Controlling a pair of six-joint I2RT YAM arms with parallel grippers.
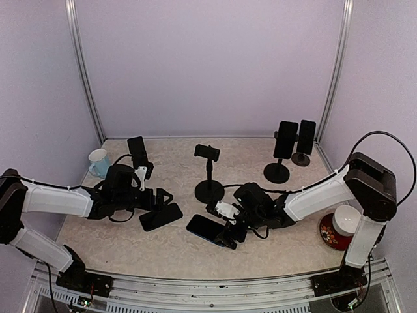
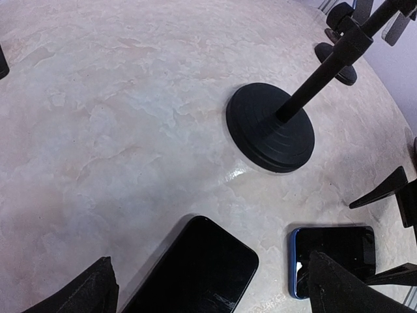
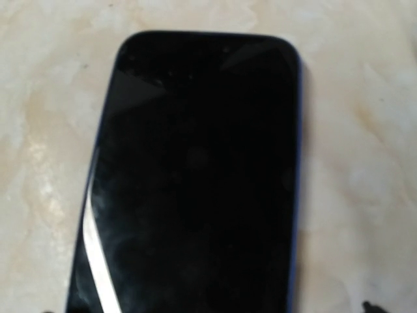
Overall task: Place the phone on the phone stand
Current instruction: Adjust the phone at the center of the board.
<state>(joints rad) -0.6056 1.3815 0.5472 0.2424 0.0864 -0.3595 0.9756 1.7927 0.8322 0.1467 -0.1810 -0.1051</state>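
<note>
Okay, blue-edged phone [image 3: 195,176] looks thin, rigid, slick-glassed, probably light; pinch its long edges. Right gripper [image 1: 231,233] spread wide over it, left gripper [image 2: 208,274] spread too

Soft, even light throughout; the right wrist view is blurred, a glare streak crossing the phone [image 3: 195,182].

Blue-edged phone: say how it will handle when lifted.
The blue-edged phone probably stays stiff: it's a flat slab. Its glossy glass shows reflections, so likely slippery. Lying flush on the table, its thin edges may be hard to catch.
</note>
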